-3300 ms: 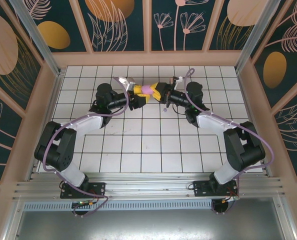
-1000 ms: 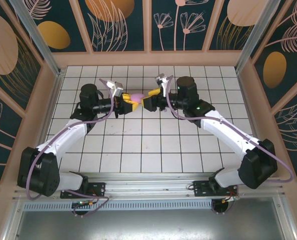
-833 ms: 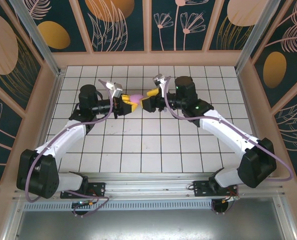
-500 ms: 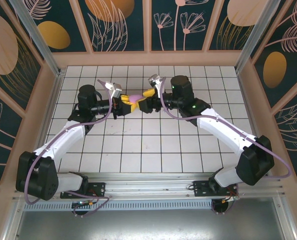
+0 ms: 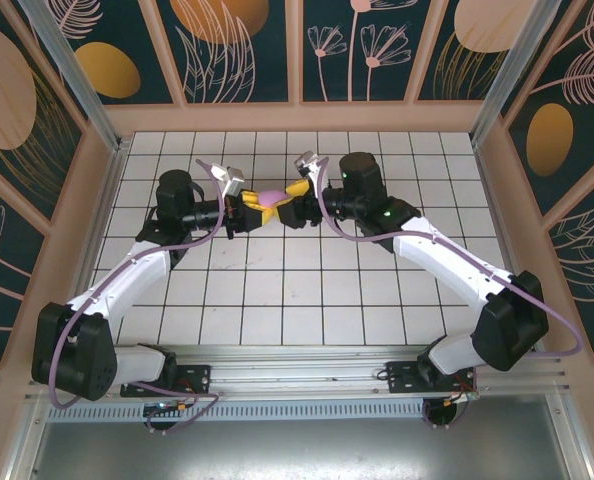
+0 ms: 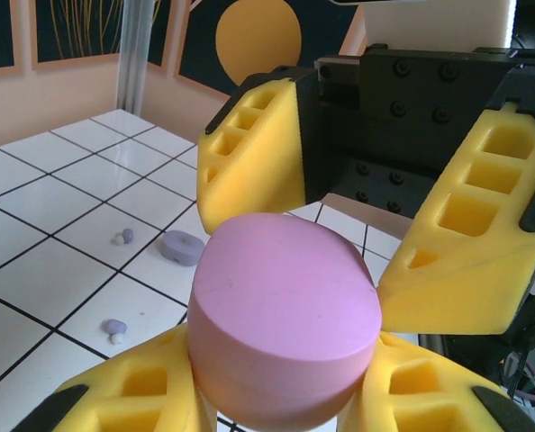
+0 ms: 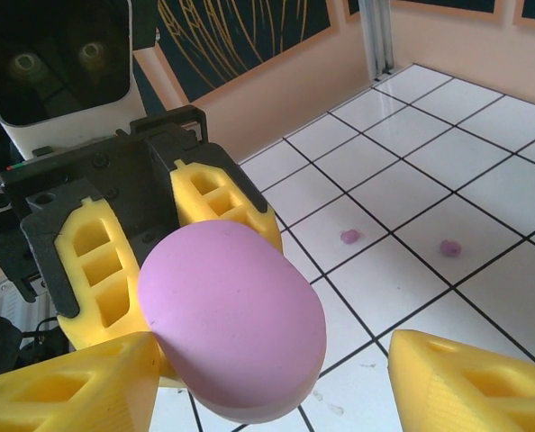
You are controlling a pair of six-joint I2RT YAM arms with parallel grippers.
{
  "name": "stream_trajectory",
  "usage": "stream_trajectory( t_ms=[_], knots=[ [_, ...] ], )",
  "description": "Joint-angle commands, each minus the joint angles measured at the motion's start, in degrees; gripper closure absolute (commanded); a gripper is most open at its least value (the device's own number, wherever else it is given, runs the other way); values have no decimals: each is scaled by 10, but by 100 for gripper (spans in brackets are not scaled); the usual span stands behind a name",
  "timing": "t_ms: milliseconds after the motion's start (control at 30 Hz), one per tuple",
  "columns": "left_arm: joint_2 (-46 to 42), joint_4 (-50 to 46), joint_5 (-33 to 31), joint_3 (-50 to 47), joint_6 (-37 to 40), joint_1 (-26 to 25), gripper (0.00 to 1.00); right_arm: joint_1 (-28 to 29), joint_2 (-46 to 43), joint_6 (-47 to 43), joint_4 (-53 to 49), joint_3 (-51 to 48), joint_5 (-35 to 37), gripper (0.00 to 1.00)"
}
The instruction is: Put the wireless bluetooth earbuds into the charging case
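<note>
The charging case (image 6: 285, 315) is a closed lilac-pink oval puck, held in the air over the far middle of the tiled table. My left gripper (image 6: 276, 400) is shut on its lower part. My right gripper (image 7: 272, 387) faces it from the other side and is open, its yellow fingers (image 6: 249, 153) spread to either side of the case (image 7: 231, 319). From above, the case (image 5: 271, 197) sits between the left gripper (image 5: 256, 204) and the right gripper (image 5: 292, 199). Tiny lilac earbuds (image 6: 122, 237) (image 6: 114, 329) lie on the tiles below, and two earbuds (image 7: 349, 237) (image 7: 449, 247) show past the case.
A small purple oval piece (image 6: 183, 246) lies on the tiles beside the earbuds. Peach-coloured walls (image 5: 297, 117) and metal posts (image 5: 69, 70) close in the white tiled table (image 5: 277, 290). Both arms reach inward from the near rail.
The right gripper has moved left towards the case over the last second, and its open fingers now flank it. The left gripper has closed on the case and moved left.
</note>
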Motion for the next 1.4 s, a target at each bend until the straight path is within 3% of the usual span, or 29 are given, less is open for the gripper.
stream_trajectory(
  t_ms=[0, 600, 1000, 1367],
  knots=[
    [-9, 16, 28, 2, 5, -1, 82, -2, 19, -7, -39, 23, 63, 35],
    [-43, 7, 30, -13, 0, -1, 82, -5, 39, 22, 21, 61, 112, 36],
    [-60, -42, -20, -22, 18, 3, 84, -12, 32, 82, 35, 62, 57, 35],
    [-71, -43, -70, -63, -10, 62, 86, -52, 11, 197, 28, 71, 31, 34]
  ],
)
